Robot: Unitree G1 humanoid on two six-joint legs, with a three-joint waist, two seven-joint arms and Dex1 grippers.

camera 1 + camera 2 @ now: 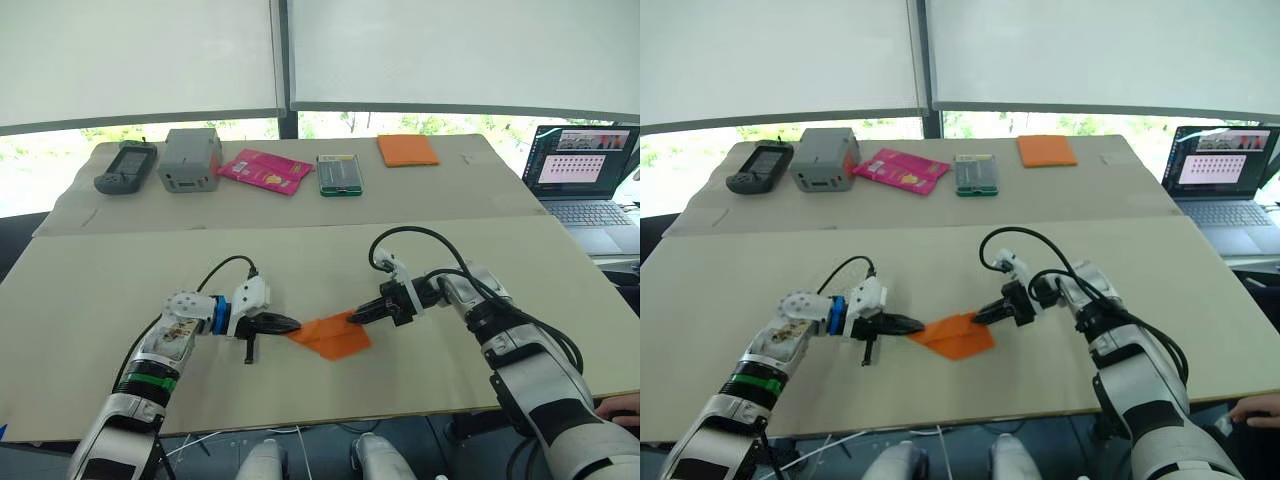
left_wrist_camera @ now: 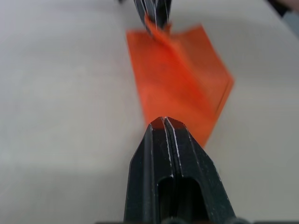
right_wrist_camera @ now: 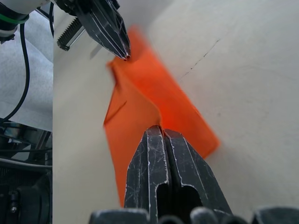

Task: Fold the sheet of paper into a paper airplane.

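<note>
Orange sheet of paper (image 1: 332,336), partly folded, lies low and centre in the head views. Left gripper (image 1: 291,326) slides over the paper and right gripper (image 1: 354,316) pinches one end, both with jaws closed. Thin, light and limp, it likely tears easily; edges and creases give the best hold.

The beige table (image 1: 120,290) carries the folded orange sheet of paper (image 1: 333,336) near its front edge.
</note>
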